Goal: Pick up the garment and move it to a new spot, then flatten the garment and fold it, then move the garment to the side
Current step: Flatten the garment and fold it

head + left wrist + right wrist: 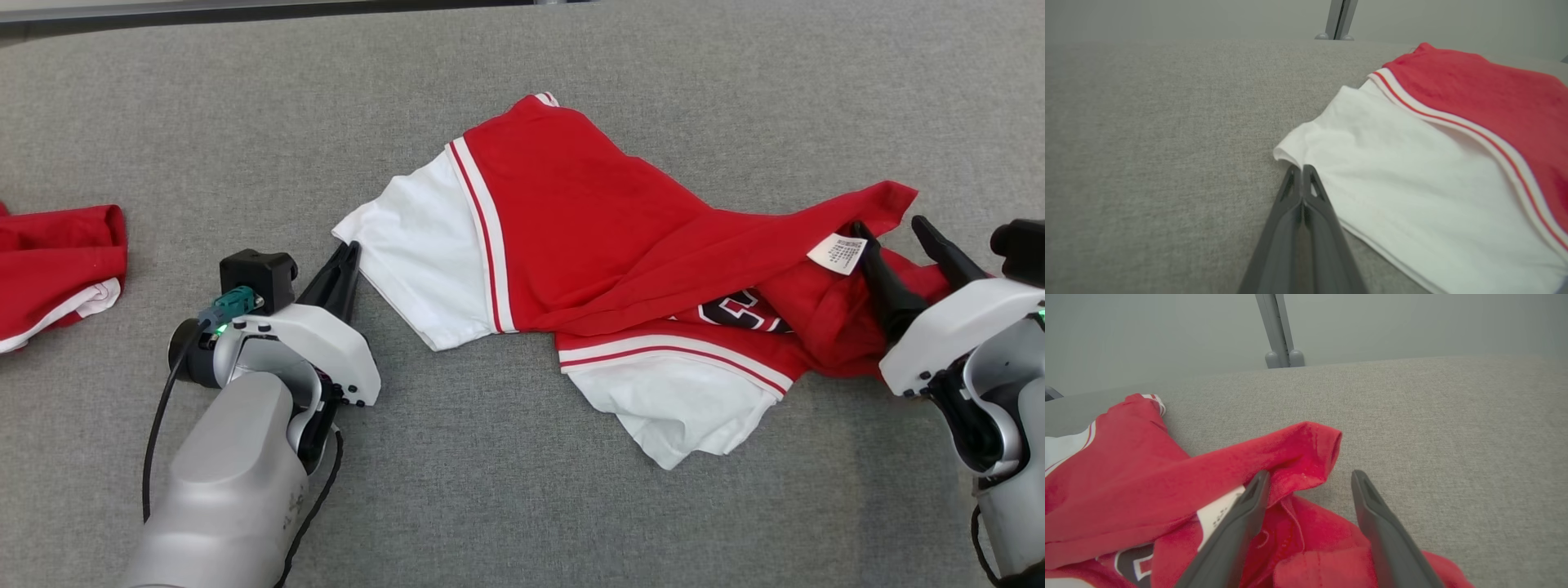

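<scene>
The garment (588,212) is a red jersey with white sleeves and red-white stripes, lying crumpled in the middle of the grey table (522,523). My left gripper (351,249) is shut, its tips touching the corner of the left white sleeve (1412,171). In the left wrist view the left gripper (1301,168) has its fingers pressed together with the white sleeve's corner pinched between them. My right gripper (894,229) stands open over the jersey's right red edge (1298,449). In the right wrist view the right gripper (1310,477) has one finger beside the white label (1220,510) and the other above the bare table.
Another red and white piece of clothing (57,261) lies at the table's left edge. A grey post (1280,335) stands beyond the far edge. Bare grey surface stretches in front of the jersey and behind it.
</scene>
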Motion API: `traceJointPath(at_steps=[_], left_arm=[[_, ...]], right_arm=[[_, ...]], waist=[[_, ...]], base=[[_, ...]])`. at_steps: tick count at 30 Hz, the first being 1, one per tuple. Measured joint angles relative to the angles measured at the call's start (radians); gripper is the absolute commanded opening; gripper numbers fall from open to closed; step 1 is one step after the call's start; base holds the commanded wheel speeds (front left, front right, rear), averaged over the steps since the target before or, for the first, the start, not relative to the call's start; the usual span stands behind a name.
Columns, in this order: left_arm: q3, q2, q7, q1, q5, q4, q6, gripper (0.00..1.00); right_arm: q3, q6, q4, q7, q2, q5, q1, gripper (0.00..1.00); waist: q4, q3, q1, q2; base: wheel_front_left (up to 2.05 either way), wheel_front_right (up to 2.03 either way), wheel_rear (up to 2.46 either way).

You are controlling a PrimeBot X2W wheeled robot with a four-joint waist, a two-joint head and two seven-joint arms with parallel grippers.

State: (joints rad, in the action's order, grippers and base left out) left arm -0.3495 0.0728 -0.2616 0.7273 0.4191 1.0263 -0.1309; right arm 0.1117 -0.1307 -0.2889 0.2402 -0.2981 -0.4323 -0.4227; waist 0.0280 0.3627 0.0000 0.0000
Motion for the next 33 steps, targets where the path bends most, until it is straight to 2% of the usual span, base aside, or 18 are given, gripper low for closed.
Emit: traceJointPath(at_steps=[1, 2, 4, 5, 11, 18, 26, 32, 33], left_arm=[[-0.002, 0.001, 0.0, 0.002, 0.002, -0.001, 0.0, 0.0], [-0.004, 0.001, 0.0, 0.004, 0.002, -0.003, 0.0, 0.0], [-0.006, 0.002, -0.003, 0.004, 0.004, -0.01, 0.0, 0.0], [-0.005, 0.003, -0.002, 0.004, 0.004, -0.017, 0.0, 0.0], [0.031, 0.016, -0.002, -0.01, -0.003, -0.123, 0.002, 0.0], [0.119, 0.028, -0.002, -0.083, -0.052, -0.392, 0.02, 0.0], [0.196, 0.041, -0.002, -0.155, -0.094, -0.716, 0.03, 0.0], [0.215, 0.067, 0.002, -0.164, -0.12, -0.941, 0.049, 0.0], [0.215, 0.067, 0.002, -0.164, -0.12, -0.941, 0.049, 0.0]], right_arm=[[0.006, 0.0, -0.002, 0.005, -0.003, -0.008, -0.007, 0.98], [0.012, 0.0, -0.006, 0.008, -0.007, -0.016, -0.013, 0.61], [0.027, 0.0, -0.011, 0.015, -0.016, -0.032, -0.022, 0.12], [0.032, 0.0, -0.012, 0.014, -0.019, -0.043, -0.025, 0.0], [0.064, 0.0, -0.003, -0.034, -0.048, -0.091, -0.028, 0.0], [0.048, 0.0, 0.057, -0.18, -0.066, -0.096, 0.01, 0.0], [-0.005, 0.0, 0.203, -0.32, -0.076, -0.052, 0.055, 0.0], [-0.06, 0.0, 0.323, -0.356, -0.108, -0.01, 0.058, 0.0], [-0.06, 0.0, 0.323, -0.356, -0.108, -0.01, 0.058, 0.0]], waist=[[0.001, 0.002, 0.0, 0.0], [0.001, 0.004, 0.0, 0.0], [0.002, 0.006, 0.0, 0.0], [0.003, 0.006, 0.0, 0.0], [0.005, -0.001, 0.0, 0.0], [0.004, -0.028, 0.0, 0.0], [-0.001, -0.095, 0.0, 0.0], [-0.006, -0.155, 0.0, 0.0], [-0.006, -0.155, 0.0, 0.0]], base=[[0.0, 0.0, 0.0], [0.0, 0.0, 0.0], [0.0, 0.0, 0.0], [0.0, 0.0, 0.0], [0.0, 0.0, 0.0], [0.0, 0.0, 0.0], [0.0, 0.0, 0.0], [0.0, 0.0, 0.0], [0.0, 0.0, 0.0]])
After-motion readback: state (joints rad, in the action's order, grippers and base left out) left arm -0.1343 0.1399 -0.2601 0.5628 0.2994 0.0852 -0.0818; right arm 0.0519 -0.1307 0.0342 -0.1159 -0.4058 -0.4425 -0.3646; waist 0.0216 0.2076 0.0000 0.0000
